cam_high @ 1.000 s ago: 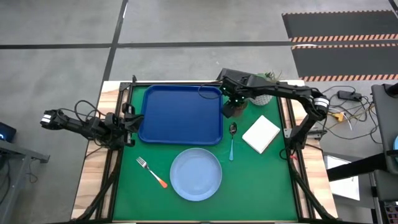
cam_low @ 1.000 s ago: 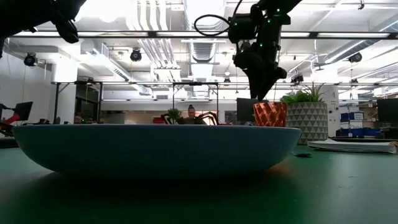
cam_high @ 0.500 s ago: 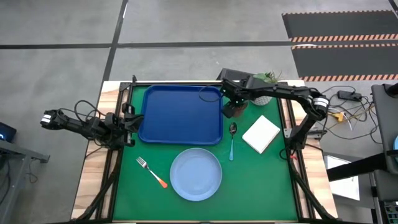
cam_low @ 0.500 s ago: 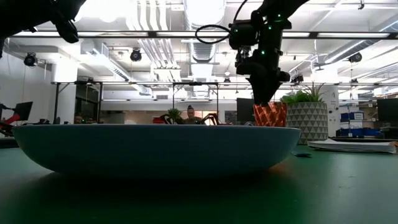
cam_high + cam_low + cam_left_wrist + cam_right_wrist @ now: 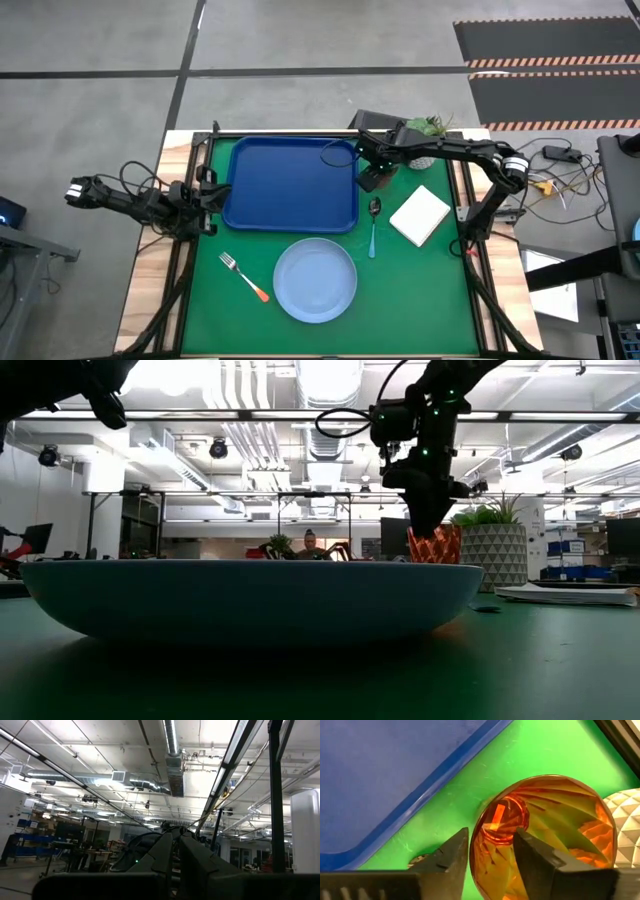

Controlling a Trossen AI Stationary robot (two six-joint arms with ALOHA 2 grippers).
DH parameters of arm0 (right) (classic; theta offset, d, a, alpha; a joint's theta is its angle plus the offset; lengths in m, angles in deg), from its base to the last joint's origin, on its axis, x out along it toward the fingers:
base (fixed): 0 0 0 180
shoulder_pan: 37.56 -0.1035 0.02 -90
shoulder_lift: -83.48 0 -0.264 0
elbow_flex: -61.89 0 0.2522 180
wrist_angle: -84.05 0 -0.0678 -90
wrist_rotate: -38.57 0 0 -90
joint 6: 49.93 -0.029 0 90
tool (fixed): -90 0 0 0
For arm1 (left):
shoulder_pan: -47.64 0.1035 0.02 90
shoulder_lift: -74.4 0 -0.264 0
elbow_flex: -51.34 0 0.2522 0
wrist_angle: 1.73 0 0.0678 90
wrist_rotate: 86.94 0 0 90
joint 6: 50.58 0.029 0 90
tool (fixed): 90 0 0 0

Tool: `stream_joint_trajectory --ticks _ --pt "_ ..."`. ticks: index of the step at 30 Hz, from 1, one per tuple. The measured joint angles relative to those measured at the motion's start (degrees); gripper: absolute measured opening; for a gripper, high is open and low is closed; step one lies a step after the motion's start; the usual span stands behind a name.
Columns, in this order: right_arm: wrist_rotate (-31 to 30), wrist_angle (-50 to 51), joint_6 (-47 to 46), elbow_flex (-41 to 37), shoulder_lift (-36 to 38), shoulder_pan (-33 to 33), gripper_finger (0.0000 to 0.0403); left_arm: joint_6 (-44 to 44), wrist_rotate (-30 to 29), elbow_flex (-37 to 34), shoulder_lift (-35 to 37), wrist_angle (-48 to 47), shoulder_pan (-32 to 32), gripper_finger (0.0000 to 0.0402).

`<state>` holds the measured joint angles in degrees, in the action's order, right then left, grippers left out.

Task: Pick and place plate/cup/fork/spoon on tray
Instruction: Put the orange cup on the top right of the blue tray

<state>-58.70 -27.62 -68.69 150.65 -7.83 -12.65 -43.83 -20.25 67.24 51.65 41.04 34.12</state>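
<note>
The red-brown cup (image 5: pixel 555 835) stands upright on the green mat between the blue tray's right rim (image 5: pixel 445 775) and the white plant pot (image 5: pixel 626 820). It also shows in the low view (image 5: pixel 437 546). My right gripper (image 5: pixel 491 834) is open and points down over the cup; it also shows in the high view (image 5: pixel 372 178). One finger (image 5: pixel 535 865) is inside the cup and the other (image 5: pixel 451 862) outside its tray-side wall. The plate (image 5: pixel 315 280), fork (image 5: pixel 245 276) and spoon (image 5: pixel 373 225) lie on the mat. My left gripper (image 5: pixel 205 192) is shut at the table's left edge. My right gripper straddles the cup's rim on the tray side (image 5: pixel 473 851) from above, one finger inside and one outside. A gap shows between the fingers. I cannot tell whether either finger touches the wall. The cup rests on the mat.
The tray (image 5: pixel 290 183) lies at the far left of the mat. A white box (image 5: pixel 420 215) lies right of the spoon. The plant pot (image 5: pixel 425 150) stands close behind the cup. The plate (image 5: pixel 250 600) fills the foreground of the low view.
My right gripper has gone down onto the cup and a little toward the table's right edge, so that one finger now reaches into the cup. The cup has stayed in place.
</note>
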Motion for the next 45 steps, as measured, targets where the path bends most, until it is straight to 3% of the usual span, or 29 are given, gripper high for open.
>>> stream_joint_trajectory --ticks 10,19,29,45 --pt "2.86 0.59 0.08 0.42 0.0 0.0 0.0013 0.0 -0.02 0.0 0.0 0.0 0.02 0.0015" --pt "2.78 5.57 0.77 7.98 0.0 -0.02 0.0009 -0.02 -0.03 0.0 0.0 0.0 0.02 0.0015" --pt "2.8 3.37 3.61 14.68 -1.11 -1.63 0.0009 0.0 -0.69 0.0 0.0 0.04 0.0 0.0015" --pt "2.65 5.76 15.38 36.11 -21.16 -3.25 0.0009 0.02 -1.5 0.09 0.02 0.04 0.02 0.0015"
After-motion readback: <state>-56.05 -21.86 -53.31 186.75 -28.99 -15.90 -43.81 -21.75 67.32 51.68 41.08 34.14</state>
